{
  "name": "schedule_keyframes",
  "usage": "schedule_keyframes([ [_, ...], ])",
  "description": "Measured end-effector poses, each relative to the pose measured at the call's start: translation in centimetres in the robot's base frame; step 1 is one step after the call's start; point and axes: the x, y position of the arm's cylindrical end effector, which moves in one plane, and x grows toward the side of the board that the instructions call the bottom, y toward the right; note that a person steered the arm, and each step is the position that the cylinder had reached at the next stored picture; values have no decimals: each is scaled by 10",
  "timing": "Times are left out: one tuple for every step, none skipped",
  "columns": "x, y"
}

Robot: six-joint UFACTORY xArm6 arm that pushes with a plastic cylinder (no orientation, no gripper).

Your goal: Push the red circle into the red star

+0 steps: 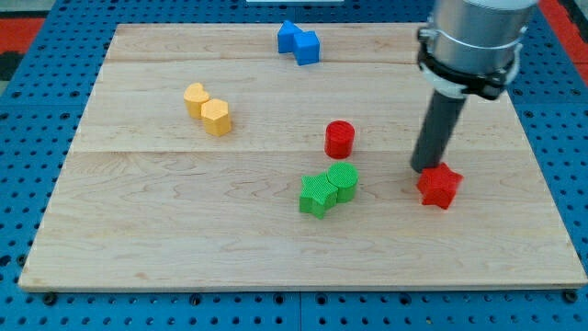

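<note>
The red circle stands near the middle of the wooden board. The red star lies to its right and a little lower in the view. My tip is at the star's upper left edge, touching or almost touching it, between the star and the circle. The rod rises from there to the arm's grey body at the view's top right.
A green circle and a green star sit together just below the red circle. Two yellow blocks lie at the left. Two blue blocks lie at the top edge. The board rests on a blue pegboard.
</note>
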Motion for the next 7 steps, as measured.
schedule_keyframes([
  [4,9],
  [-63,18],
  [-82,-60],
  [-82,-156],
  [-71,-172],
  [-68,-38],
  [-48,3],
])
